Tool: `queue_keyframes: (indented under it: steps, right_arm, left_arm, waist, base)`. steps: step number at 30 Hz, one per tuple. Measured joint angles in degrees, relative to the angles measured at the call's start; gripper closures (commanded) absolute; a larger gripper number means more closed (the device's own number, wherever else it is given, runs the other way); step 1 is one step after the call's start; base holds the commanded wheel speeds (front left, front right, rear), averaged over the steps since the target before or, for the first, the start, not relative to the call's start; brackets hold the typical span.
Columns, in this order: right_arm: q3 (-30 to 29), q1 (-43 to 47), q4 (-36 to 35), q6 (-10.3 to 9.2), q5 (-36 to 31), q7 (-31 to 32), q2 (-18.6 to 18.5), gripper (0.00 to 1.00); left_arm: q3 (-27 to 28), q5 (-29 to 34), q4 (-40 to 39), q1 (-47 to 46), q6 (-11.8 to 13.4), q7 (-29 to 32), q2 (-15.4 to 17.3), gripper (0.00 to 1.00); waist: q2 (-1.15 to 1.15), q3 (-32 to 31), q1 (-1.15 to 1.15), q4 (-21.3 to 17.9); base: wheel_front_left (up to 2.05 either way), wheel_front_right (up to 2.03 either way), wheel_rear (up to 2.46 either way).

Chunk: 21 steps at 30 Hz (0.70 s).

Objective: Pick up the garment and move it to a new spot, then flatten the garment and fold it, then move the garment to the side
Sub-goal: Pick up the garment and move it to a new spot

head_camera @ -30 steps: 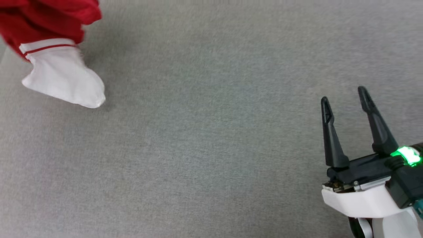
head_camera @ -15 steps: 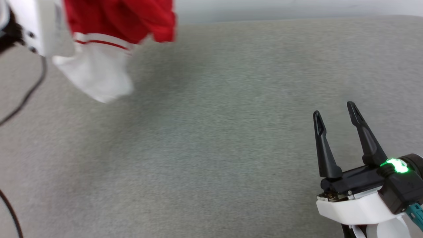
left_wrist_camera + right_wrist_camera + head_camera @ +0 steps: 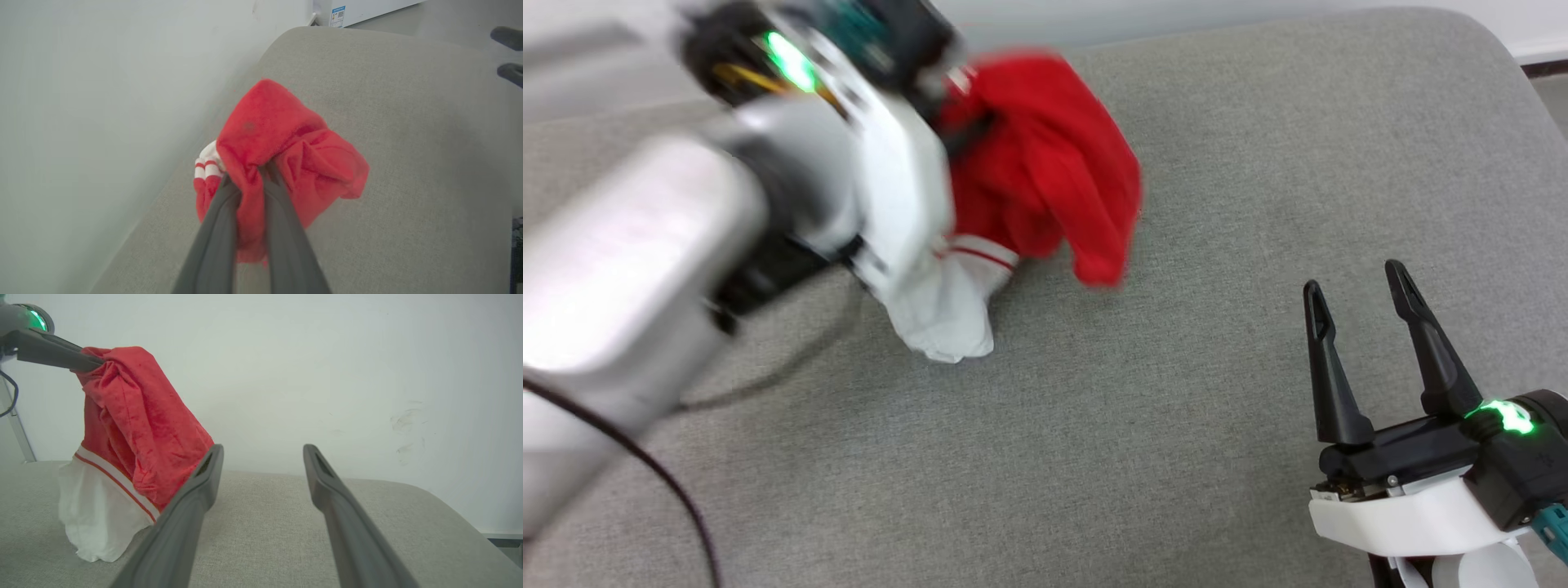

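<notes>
No writing can be read. A small sticker (image 3: 338, 16) with a blue band sits on a white box (image 3: 367, 7) by the wall. Its print is too small to make out.

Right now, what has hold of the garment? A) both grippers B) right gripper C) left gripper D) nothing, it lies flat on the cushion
C: the left gripper is pinched shut on a bunch of the red garment, while the right gripper stands open and apart from it.
</notes>
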Motion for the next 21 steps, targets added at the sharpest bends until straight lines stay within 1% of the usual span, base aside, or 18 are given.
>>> queue_keyframes:
  steps: [3, 8, 13, 17, 21]
  right_arm:
    - [-0.53, -0.07, 0.09, 0.00, 0.14, 0.01, 0.00, 0.00]
    - [-2.16, -0.36, 0.52, 0.00, 0.53, 0.01, 0.00, 0.00]
    - [-3.11, -0.42, 0.82, 0.00, 0.54, 0.00, 0.00, 0.00]
    - [-3.46, -0.49, 1.00, 0.00, 0.48, 0.01, 0.00, 0.00]
    - [-3.37, -0.55, 1.32, 0.00, 0.48, 0.00, 0.00, 0.00]
  left_arm:
    - [-3.30, 0.03, 0.92, 3.21, 0.00, -2.07, -3.70, 1.00]
    - [-8.87, -0.55, 4.92, 10.23, 0.00, -5.73, -9.53, 1.00]
    - [-14.99, 0.68, 9.77, 16.35, 0.00, -7.20, -14.43, 1.00]
    - [-16.62, 1.69, 12.24, 20.93, 0.00, -6.39, -17.62, 1.00]
    - [-16.73, 3.02, 14.08, 23.43, 0.02, -5.94, -19.20, 1.00]
  waist:
    - [0.00, 0.56, 0.00, -0.29]
    - [0.00, 1.30, 0.00, -0.62]
    - [0.00, 1.75, 0.00, -0.51]
    - [0.00, 2.10, 0.00, -0.19]
    - [0.00, 2.20, 0.00, 0.28]
  base:
    - [0.00, 0.00, 0.00]
    - [0.00, 0.00, 0.00]
    - [0.00, 0.00, 0.00]
    - [0.00, 0.00, 0.00]
    - [0.00, 0.00, 0.00]
